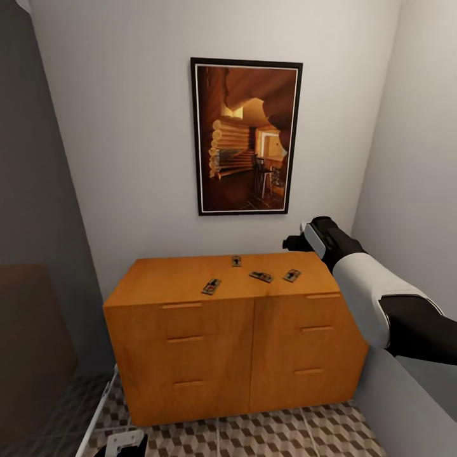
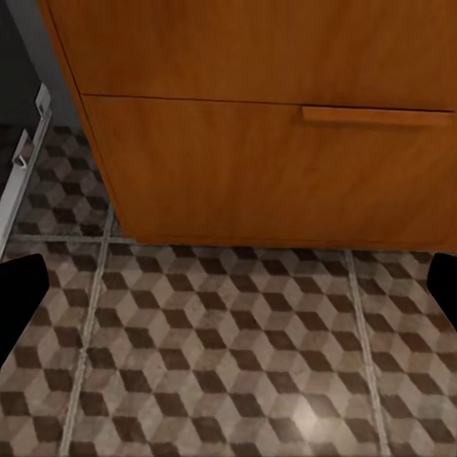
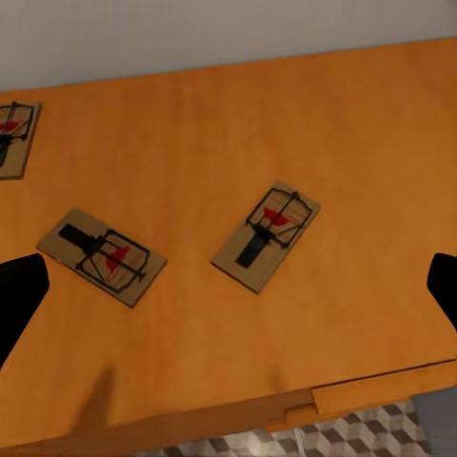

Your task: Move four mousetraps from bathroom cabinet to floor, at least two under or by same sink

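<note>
the cabinet (image 1: 235,343) stands against the white wall in the lower middle of the head view, under a framed picture (image 1: 246,136) of a log cabin room. four mousetraps lie flat on its top surface, well apart from each other: one (image 1: 212,286) toward the front left, one (image 1: 236,261) near the back, one (image 1: 261,277) right of centre, and one (image 1: 292,275) furthest right.

the right arm reaches in from the right of the frame, its right claw (image 1: 293,243) held above the right end of the cabinet top. in the right wrist view its fingertips (image 3: 19,295) sit at the frame edges, spread wide, with nothing between them; three traps (image 3: 266,236) (image 3: 102,255) lie below it.

the left claw (image 1: 120,442) hangs low at the bottom left, over the bathroom floor (image 2: 228,352) in front of the cabinet, spread wide and empty.
</note>
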